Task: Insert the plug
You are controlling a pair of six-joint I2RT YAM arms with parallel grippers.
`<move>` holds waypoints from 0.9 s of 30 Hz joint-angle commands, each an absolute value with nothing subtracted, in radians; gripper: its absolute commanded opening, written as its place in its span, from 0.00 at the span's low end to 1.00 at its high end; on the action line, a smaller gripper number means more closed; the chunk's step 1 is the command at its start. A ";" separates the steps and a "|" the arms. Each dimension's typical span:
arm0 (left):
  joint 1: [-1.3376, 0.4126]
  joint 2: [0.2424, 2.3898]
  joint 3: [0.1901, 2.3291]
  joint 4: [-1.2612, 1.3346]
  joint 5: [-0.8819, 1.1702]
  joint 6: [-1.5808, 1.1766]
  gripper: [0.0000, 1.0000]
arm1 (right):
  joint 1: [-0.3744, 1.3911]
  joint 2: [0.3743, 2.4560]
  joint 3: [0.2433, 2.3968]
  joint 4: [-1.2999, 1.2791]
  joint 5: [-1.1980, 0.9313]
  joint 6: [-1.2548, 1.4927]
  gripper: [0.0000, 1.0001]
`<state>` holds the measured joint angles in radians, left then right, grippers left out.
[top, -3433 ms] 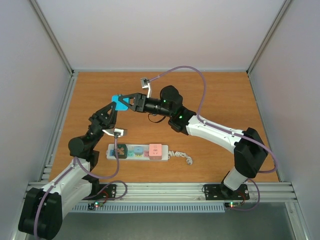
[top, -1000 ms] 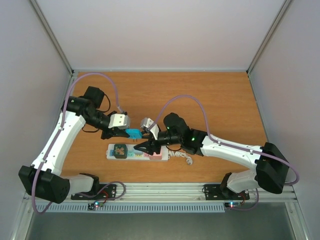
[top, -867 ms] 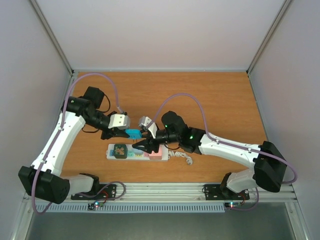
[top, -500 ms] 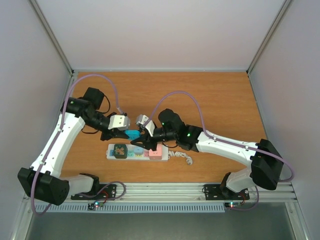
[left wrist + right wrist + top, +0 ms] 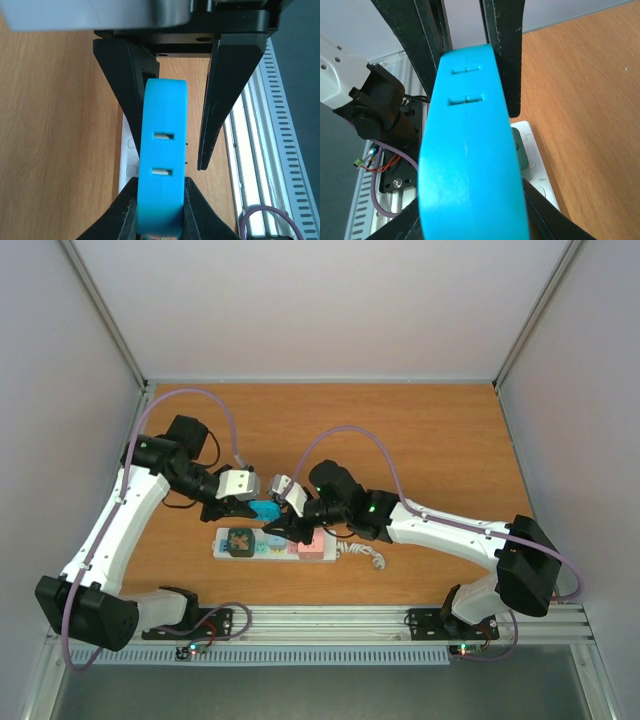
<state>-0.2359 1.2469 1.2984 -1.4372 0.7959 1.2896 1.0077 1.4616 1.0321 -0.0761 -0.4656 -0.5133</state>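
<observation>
A blue plug (image 5: pixel 265 509) with two slots in its face hangs just above the white power strip (image 5: pixel 258 552). My left gripper (image 5: pixel 258 507) is shut on it; in the left wrist view my fingers (image 5: pixel 125 210) press both sides of the plug (image 5: pixel 162 165). My right gripper (image 5: pixel 274 526) is open and straddles the same plug (image 5: pixel 470 165) from the right. One of its fingers (image 5: pixel 222 100) stands a little off the plug's side. A dark green plug (image 5: pixel 239 541) and a pink plug (image 5: pixel 311 543) sit in the strip.
The strip's white coiled cable (image 5: pixel 366 556) trails to the right on the wooden table (image 5: pixel 440 440). Purple cables loop over both arms. The metal rail (image 5: pixel 330 620) with the arm bases runs along the near edge, and walls enclose the sides.
The right gripper has moved down and now straddles the blue plug. The left gripper has lowered and turned the plug.
</observation>
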 commanded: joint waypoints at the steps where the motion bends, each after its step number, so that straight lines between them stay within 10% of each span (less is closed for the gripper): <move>1: -0.236 1.224 1.288 -1.445 0.798 1.281 0.01 | 1.017 1.464 1.070 -0.089 -0.432 -0.540 0.36; 27: -0.235 1.203 1.287 -1.445 0.781 1.291 0.01 | 1.017 1.531 1.189 -0.257 -0.484 -0.555 0.46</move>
